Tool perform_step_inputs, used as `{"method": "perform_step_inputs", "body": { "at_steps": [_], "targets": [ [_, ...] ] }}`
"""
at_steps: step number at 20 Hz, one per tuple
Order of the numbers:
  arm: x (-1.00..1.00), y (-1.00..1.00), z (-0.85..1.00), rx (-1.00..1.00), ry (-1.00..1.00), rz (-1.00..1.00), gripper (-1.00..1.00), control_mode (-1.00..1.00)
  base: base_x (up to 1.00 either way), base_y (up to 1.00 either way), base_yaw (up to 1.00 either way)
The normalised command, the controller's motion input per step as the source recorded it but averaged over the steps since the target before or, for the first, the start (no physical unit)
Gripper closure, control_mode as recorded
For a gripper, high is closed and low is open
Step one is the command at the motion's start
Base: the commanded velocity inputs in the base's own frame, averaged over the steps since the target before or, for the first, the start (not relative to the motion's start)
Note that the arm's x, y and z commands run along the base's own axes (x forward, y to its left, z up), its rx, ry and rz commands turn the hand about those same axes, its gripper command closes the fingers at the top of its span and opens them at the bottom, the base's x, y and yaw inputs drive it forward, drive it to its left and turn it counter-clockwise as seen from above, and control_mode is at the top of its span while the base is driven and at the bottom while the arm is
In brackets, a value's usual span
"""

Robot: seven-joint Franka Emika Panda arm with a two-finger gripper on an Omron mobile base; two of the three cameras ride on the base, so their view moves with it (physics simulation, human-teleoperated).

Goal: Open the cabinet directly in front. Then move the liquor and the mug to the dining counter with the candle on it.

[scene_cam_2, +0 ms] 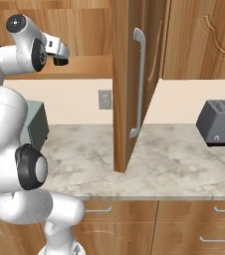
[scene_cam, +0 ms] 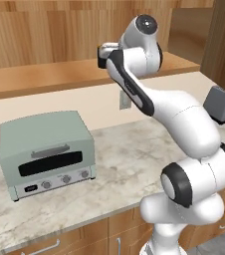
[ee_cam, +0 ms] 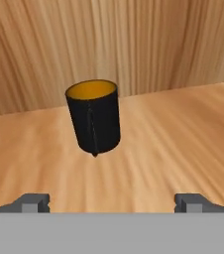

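The cabinet stands open, its door (scene_cam_2: 126, 74) swung out toward me with its long silver bar handle (scene_cam_2: 139, 84) facing right. My arm reaches onto the cabinet's bottom shelf (scene_cam: 45, 77). In the hand view the mug (ee_cam: 95, 119), black with a yellow-orange inside, stands upright on the wooden shelf (ee_cam: 183, 129) straight ahead, its handle turned toward the camera. My gripper (ee_cam: 113, 201) is open, short of the mug, and nothing is between its fingertips (ee_cam: 34, 201). The hand (scene_cam_2: 58, 52) shows at the shelf's edge. The liquor, the dining counter and the candle are out of view.
A pale green toaster oven (scene_cam: 45, 149) sits on the marble counter (scene_cam_2: 184, 164) to the left under the cabinet. A dark grey toaster (scene_cam_2: 219, 122) stands to the right. A wall outlet (scene_cam_2: 104, 98) is behind, and drawers (scene_cam_2: 204, 219) run below. A closed cabinet door (scene_cam_2: 209, 35) hangs at the right.
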Motion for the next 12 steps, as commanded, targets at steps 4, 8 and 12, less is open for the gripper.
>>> {"method": "perform_step_inputs", "body": {
  "at_steps": [4,8,12],
  "targets": [
    [0.53,0.01,-0.08,-0.02,0.02,0.00,-1.00,-1.00,0.00,0.00,0.00],
    [0.53,0.19,-0.06,-0.04,0.05,0.00,-1.00,-1.00,0.00,0.00,0.00],
    [0.52,0.30,-0.05,-0.03,0.08,0.00,-1.00,-1.00,0.00,0.00,0.00]
  ]
}}
